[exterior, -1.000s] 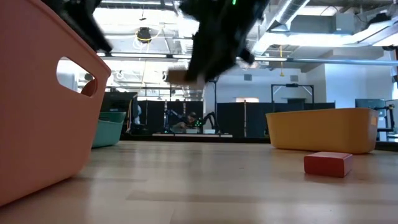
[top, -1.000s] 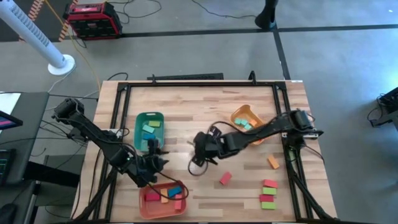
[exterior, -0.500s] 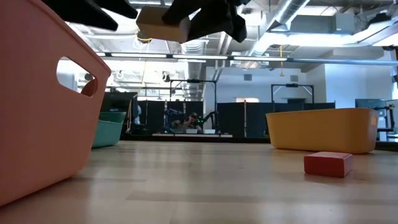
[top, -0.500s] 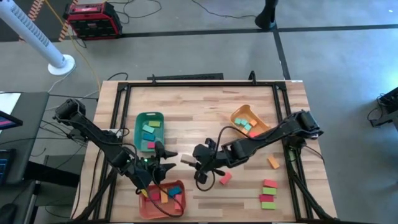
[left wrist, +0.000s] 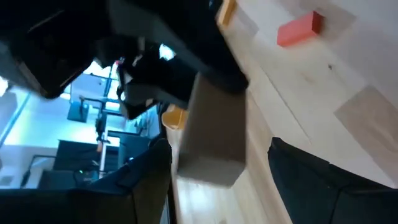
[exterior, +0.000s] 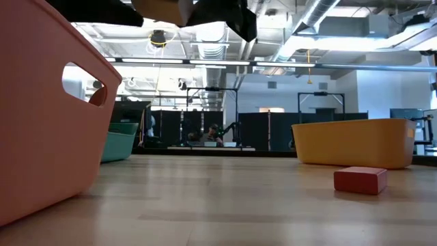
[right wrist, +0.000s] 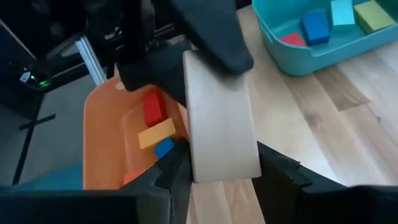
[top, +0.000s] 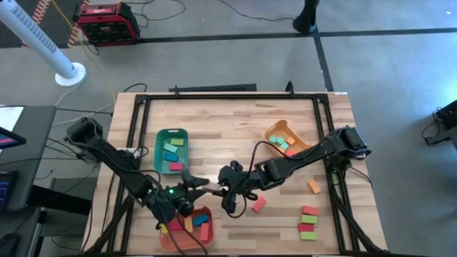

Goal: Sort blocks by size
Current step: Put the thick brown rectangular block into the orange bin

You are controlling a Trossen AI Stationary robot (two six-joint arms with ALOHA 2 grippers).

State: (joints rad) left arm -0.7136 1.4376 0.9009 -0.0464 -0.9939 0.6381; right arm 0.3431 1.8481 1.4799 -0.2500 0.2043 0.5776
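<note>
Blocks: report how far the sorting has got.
Done: the green tray, yellow-orange tray and salmon tray each hold several blocks. In hand: the right pincer holds a pale wooden block in the air, with the left pincer open around it above the bare table. Left: a red block, an orange block and a pink-and-green cluster lie loose.

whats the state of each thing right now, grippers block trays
right gripper, shut on the pale block, in the air
left gripper, open around that block's other end
pale block, held off the table
salmon tray, holding blocks
green tray, holding blocks
yellow-orange tray, holding blocks
red block, loose on the table
</note>
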